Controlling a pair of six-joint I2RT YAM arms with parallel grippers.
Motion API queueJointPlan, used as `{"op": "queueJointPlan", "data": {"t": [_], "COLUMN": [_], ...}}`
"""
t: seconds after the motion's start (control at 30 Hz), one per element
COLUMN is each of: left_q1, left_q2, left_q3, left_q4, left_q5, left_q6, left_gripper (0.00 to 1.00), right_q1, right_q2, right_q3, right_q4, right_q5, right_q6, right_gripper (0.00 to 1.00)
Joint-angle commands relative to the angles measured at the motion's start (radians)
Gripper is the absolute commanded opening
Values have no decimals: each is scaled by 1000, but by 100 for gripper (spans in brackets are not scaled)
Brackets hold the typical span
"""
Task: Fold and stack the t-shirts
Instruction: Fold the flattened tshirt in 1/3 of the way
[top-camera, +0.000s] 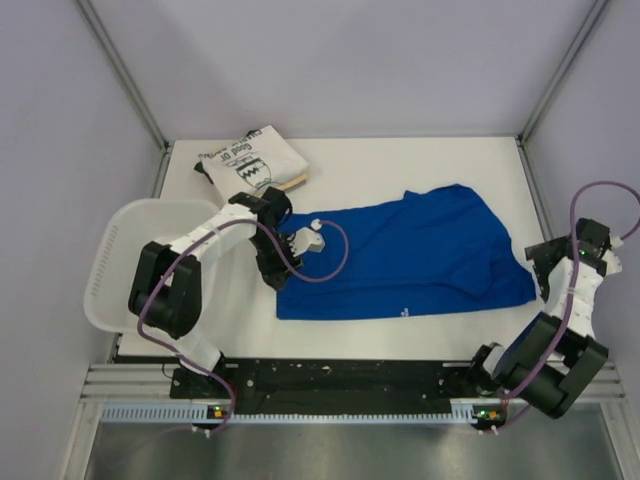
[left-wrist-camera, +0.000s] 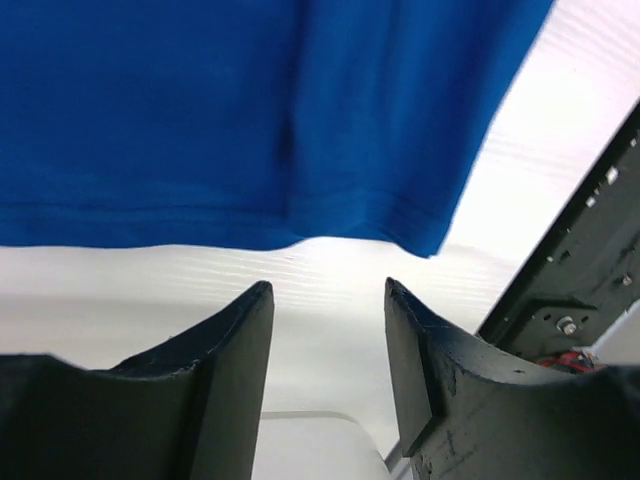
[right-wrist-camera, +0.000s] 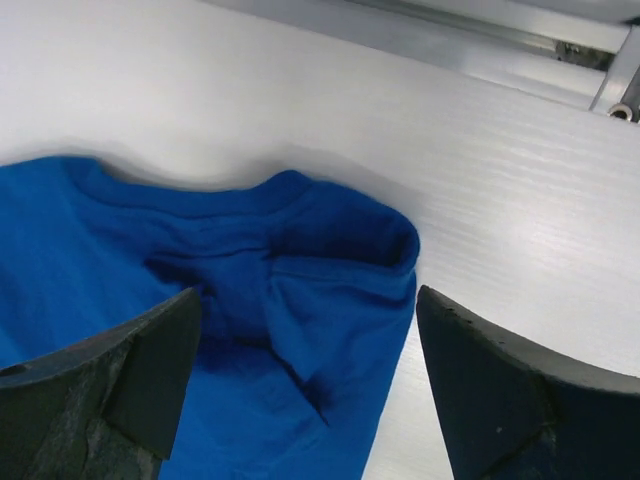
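The royal blue t-shirt (top-camera: 400, 255) lies spread out across the middle of the table, plain side up, only a small white mark showing near the front edge. The white t-shirt (top-camera: 248, 162) with black drawing and lettering lies folded at the back left. My left gripper (top-camera: 272, 272) is open and empty, low over bare table just off the blue shirt's left hem. In the left wrist view its fingertips (left-wrist-camera: 328, 285) stop short of the hem (left-wrist-camera: 250, 225). My right gripper (top-camera: 543, 272) is wide open at the shirt's right end. In the right wrist view (right-wrist-camera: 308, 295) it hovers over a bunched sleeve (right-wrist-camera: 340, 250), not touching it.
A white slotted basket (top-camera: 110, 250) stands at the left edge beside the left arm. The black base rail (top-camera: 330, 380) runs along the front and shows in the left wrist view (left-wrist-camera: 590, 260). An aluminium frame (right-wrist-camera: 500, 40) borders the table on the right.
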Motion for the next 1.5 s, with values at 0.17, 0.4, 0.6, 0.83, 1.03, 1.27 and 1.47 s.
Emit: {"op": "queueJointPlan", "data": {"t": [0.17, 0.4, 0.6, 0.83, 1.03, 1.27, 1.47], "left_q1": [0, -102, -102, -98, -68, -22, 23], "left_q2": [70, 29, 98, 104, 88, 108, 121], "left_q3": [66, 27, -25, -53, -42, -19, -11], "left_q4": [68, 112, 271, 377, 399, 416, 428], "left_q5": [108, 107, -88, -230, -269, -278, -269], "left_q6": [-30, -52, -114, -184, -216, -230, -239], "left_gripper": [60, 50, 53, 50, 46, 47, 49], "right_q1": [353, 475, 475, 475, 511, 597, 640], "right_q2": [-179, -83, 9, 123, 97, 169, 275], "right_q3": [92, -32, -48, -11, 40, 123, 247], "right_q4": [-118, -96, 10, 35, 24, 9, 13], "right_q5": [174, -59, -75, -108, -108, -107, -124], "right_q6": [-143, -129, -167, -212, -235, -269, -285], "right_gripper": [86, 74, 69, 40, 7, 8, 20]}}
